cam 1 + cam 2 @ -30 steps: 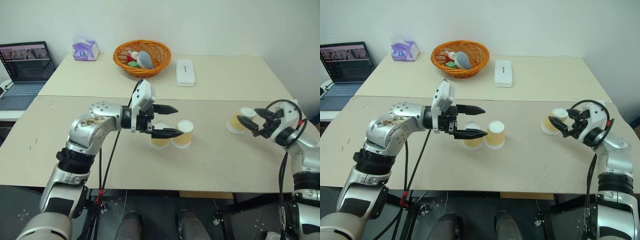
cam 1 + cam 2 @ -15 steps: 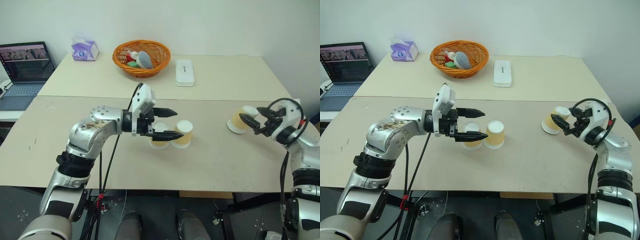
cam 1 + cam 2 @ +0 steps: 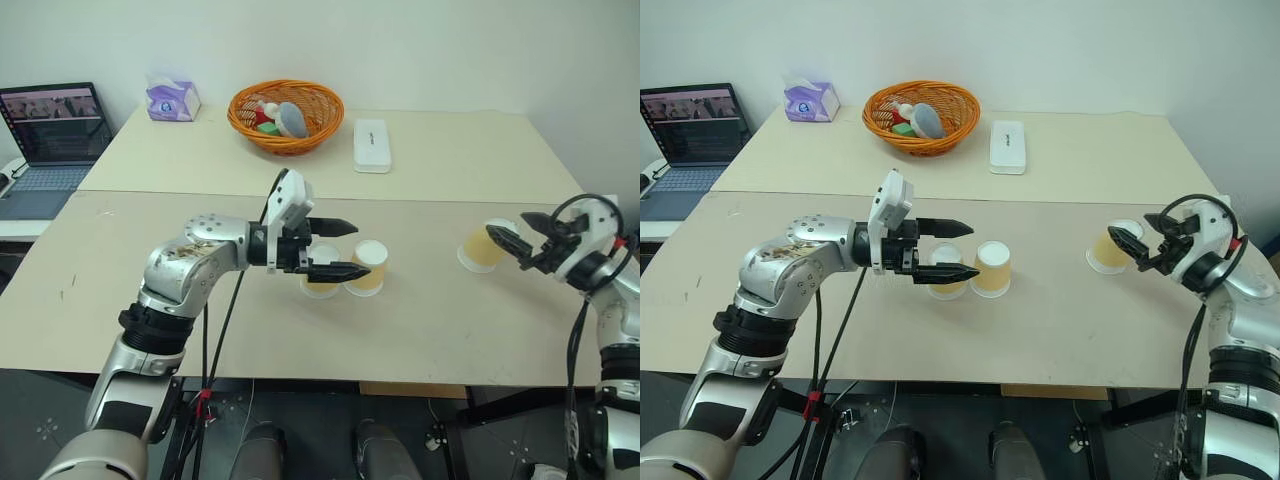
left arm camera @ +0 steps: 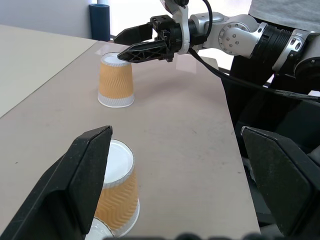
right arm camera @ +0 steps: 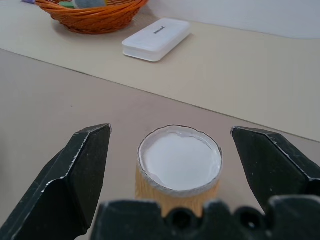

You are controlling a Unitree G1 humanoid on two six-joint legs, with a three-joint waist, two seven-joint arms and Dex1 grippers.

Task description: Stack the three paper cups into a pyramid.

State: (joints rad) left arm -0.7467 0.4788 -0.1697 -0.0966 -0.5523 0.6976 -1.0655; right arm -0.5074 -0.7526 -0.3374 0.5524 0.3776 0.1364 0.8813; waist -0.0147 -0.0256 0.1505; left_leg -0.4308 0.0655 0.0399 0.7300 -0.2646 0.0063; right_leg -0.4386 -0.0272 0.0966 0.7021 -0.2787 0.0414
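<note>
Two ribbed tan-orange paper cups [image 3: 345,270] sit upside-down by the spread left gripper [image 3: 342,249]; the right gripper [image 3: 512,243], spread too, flanks a third ribbed cup [image 3: 483,246].

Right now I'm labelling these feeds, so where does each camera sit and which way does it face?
Head, both eyes: high, looking forward and down over the table; left gripper and right gripper show, both open.
Left wrist: looks between its fingers past the near cup to the lone cup and the right gripper.
Right wrist: looks over the lone cup toward the basket.
Shared: the lone cup.
</note>
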